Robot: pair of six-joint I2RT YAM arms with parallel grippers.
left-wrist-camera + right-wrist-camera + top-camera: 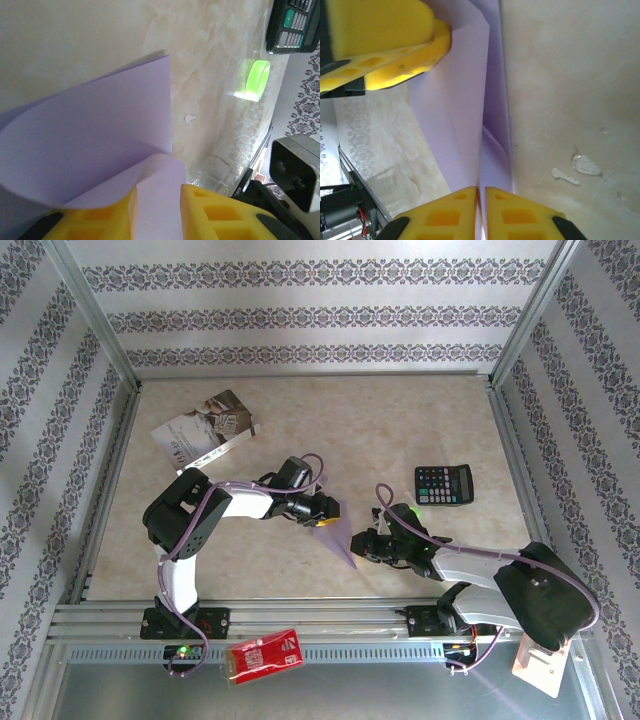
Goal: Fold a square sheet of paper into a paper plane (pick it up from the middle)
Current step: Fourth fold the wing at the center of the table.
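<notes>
Top external view, left to right: found the printed booklet [205,430] lying flat at far left, out of the way. Nearer centre, found the left gripper [318,510] at the square sheet of paper [336,532], between both arms. In the left wrist view, saw its yellow fingers [117,216] parted, straddling a curled flap without pinching, probably to steady the fold. Judged the paper thin, matte, pale lilac, bent in a soft loop, tapering to a sharp point. Just right, saw the right gripper [362,543] slightly open at the sheet's edge, likely to anchor it for creasing. Farther right, noted the black calculator [443,484], well apart.
</notes>
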